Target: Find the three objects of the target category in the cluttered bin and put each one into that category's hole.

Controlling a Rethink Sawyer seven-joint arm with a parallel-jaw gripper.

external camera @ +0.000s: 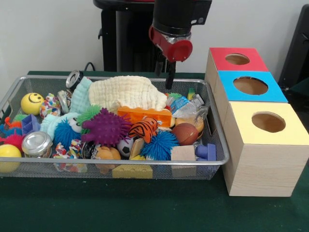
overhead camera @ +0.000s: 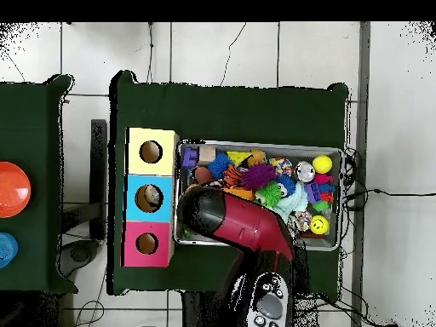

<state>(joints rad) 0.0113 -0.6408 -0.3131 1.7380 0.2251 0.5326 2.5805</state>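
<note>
Wire mesh forms the bin (external camera: 212,159), which is filled to the rim with mixed toys. The pincer (external camera: 170,82) hangs just above the bin's far edge, at the right end of a folded cream cloth (external camera: 126,92). The pincer is open; only one dark narrow tip is seen in the front view, and nothing is seen to be gripped.

Directly below and in front of the pincer a crushed clear plastic bottle is noted, with an orange block (external camera: 145,115) beside it. Nearer the camera from the pincer lie a purple spiky ball (external camera: 106,127), a tiger-striped toy (external camera: 143,128), a blue spiky ball (external camera: 160,144) and a small basketball (external camera: 185,133). Far to the pincer's other side, at the bin's end, a yellow smiley ball (external camera: 32,103) and a silver tin (external camera: 36,143) are recorded.

Three wooden boxes stand just beside the bin on the pincer's side: red-topped (external camera: 236,59), blue-topped (external camera: 250,86), yellow-topped (external camera: 268,122), each with a round hole. The target category cannot be identified from the frames.

In the overhead view the arm (overhead camera: 247,226) covers the bin's corner nearest the red box, and the pincer is hidden beneath it. Something pale is seen in the blue box's hole (overhead camera: 150,197); it cannot be identified.
</note>
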